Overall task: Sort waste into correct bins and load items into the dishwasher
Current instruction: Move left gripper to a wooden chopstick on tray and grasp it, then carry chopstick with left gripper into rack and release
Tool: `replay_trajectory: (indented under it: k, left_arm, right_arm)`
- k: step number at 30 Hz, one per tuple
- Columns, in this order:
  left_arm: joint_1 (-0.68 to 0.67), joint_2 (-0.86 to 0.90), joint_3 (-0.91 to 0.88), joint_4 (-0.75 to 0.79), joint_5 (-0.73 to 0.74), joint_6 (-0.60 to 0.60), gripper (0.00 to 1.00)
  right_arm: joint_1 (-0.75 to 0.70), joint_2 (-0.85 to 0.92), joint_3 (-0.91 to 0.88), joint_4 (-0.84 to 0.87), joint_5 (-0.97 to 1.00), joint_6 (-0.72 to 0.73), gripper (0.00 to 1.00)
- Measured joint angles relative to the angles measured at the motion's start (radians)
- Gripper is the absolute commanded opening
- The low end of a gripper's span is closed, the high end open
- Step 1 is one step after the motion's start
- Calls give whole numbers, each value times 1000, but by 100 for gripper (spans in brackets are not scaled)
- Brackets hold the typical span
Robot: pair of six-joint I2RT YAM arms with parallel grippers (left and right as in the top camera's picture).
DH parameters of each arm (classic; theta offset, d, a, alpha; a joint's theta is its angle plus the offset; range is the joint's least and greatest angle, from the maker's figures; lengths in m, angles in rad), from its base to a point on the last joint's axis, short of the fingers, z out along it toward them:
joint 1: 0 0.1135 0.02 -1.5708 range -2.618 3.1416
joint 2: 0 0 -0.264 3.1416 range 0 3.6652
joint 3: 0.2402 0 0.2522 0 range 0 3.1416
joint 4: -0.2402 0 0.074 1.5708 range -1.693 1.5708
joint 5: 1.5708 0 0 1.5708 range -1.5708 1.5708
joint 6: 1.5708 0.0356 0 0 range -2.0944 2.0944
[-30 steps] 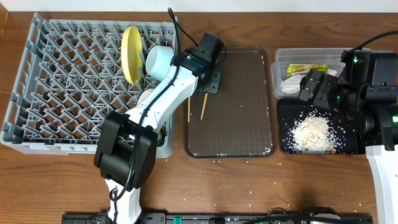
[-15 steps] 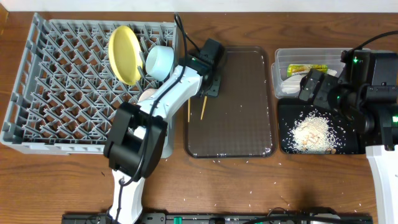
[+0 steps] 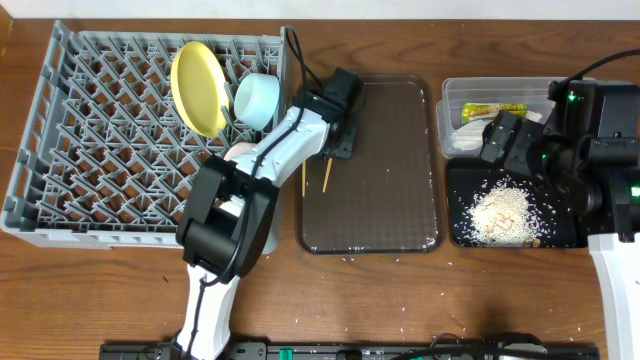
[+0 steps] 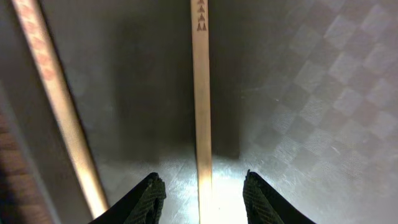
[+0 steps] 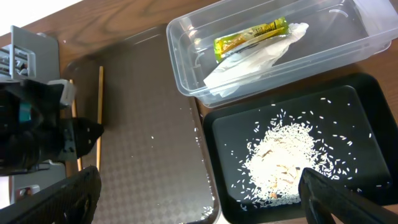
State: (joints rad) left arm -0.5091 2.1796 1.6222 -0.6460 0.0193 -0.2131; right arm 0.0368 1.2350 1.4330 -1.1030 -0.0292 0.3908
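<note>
My left gripper (image 3: pixel 336 138) hangs open low over the left edge of the brown serving tray (image 3: pixel 385 170). In the left wrist view its fingers (image 4: pixel 151 198) straddle one wooden chopstick (image 4: pixel 201 93) without closing on it; the second chopstick (image 4: pixel 56 106) lies to the left. The yellow plate (image 3: pixel 200 88) and light blue bowl (image 3: pixel 257 100) stand in the grey dish rack (image 3: pixel 110 150). My right gripper (image 3: pixel 497 140) is open and empty over the bins. The clear tub (image 3: pixel 452 95) holds the wrapper (image 5: pixel 252 36) and napkin (image 5: pixel 249 59). The black tray (image 5: pixel 354 106) holds rice scraps (image 5: pixel 286 155).
A pale dish (image 3: pixel 238 152) shows partly under the left arm at the rack's right side. Loose rice grains lie on the brown tray's right edge (image 5: pixel 199 134) and on the wooden table (image 3: pixel 450 265). The two bins sit close against the brown tray.
The yellow plate has tipped leftward in the rack and now shows more of its face. The left arm's elbow has swung right; its gripper stays over the chopsticks. The right arm has not moved.
</note>
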Motion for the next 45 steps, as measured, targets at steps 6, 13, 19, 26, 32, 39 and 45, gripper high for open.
replay_trajectory:
  k: [6, 13, 19, 26, 32, 39, 45]
  left_arm:
    - [-11, 24, 0, 2, -3, -1, 23]
    - [-12, 25, 3, 3, -3, 0, 8]
    - [-12, 20, 3, -5, -2, 0, 8]
    - [-10, -170, 3, -84, 1, 0, 7]
    - [40, -488, 24, -307, -43, 10, 8]
    - [204, -544, 13, -526, -237, 37, 8]
    - [330, -499, -93, -472, -290, 94, 8]
  right_arm:
    - [0, 0, 0, 0, 0, 0, 99]
    - [0, 0, 0, 0, 0, 0, 99]
    - [0, 0, 0, 0, 0, 0, 99]
    - [0, 0, 0, 0, 0, 0, 99]
    - [0, 0, -1, 0, 0, 0, 99]
    - [0, 0, -1, 0, 0, 0, 99]
    - [0, 0, -1, 0, 0, 0, 99]
